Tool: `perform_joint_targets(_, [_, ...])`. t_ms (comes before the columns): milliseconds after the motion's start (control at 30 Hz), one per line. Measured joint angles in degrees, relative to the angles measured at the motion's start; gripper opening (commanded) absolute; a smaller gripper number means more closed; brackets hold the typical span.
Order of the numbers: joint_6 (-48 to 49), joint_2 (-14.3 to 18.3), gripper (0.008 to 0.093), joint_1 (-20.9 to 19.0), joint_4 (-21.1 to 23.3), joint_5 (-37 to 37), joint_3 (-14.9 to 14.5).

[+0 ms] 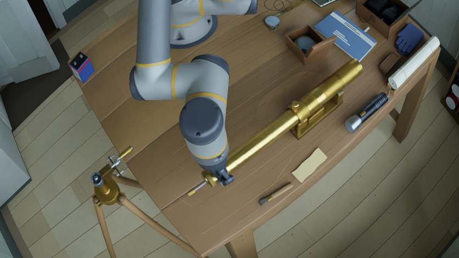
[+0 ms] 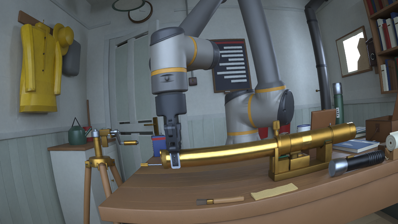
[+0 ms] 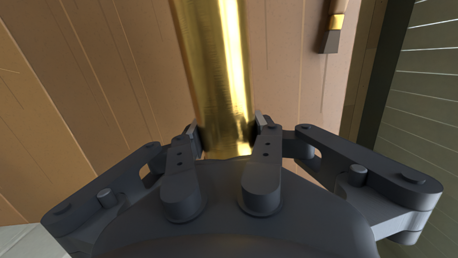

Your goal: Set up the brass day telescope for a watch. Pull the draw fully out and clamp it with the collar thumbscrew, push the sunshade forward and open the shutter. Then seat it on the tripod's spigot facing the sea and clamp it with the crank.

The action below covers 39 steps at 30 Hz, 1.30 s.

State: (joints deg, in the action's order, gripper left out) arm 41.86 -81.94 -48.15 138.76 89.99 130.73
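On the wooden table the brass telescope (image 1: 317, 96) rests in a brass cradle (image 1: 317, 118), with its long draw tube (image 1: 260, 141) pulled out toward the table's near-left corner. My gripper (image 1: 224, 178) comes straight down on the eyepiece end of the draw (image 2: 174, 158), and its two fingers clasp the tube from either side (image 3: 225, 134). The collar thumbscrew (image 2: 275, 125) stands upright where the draw enters the body. The sunshade end (image 2: 342, 131) points to the right. The tripod (image 1: 107, 189) stands on the floor off the table's left corner, its crank (image 2: 122, 140) sticking out sideways.
The robot's base (image 1: 192, 25) sits at the table's far side. A torch (image 1: 366, 112), a folded cloth (image 1: 309, 165) and a small brush (image 1: 276, 194) lie near the front edge. Boxes, a blue book (image 1: 345, 35), a glove and a paper roll crowd the right end.
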Motion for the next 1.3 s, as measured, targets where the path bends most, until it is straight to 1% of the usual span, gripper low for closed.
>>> perform_joint_targets(433, [0.0,0.0,0.0775,0.0,0.0,0.0,0.0])
perform_joint_targets(967, [0.0,-0.2,0.078,0.0,-0.3,0.0,-0.1])
perform_joint_targets(1300, [0.0,-2.5,0.078,0.0,-3.6,0.0,-1.1])
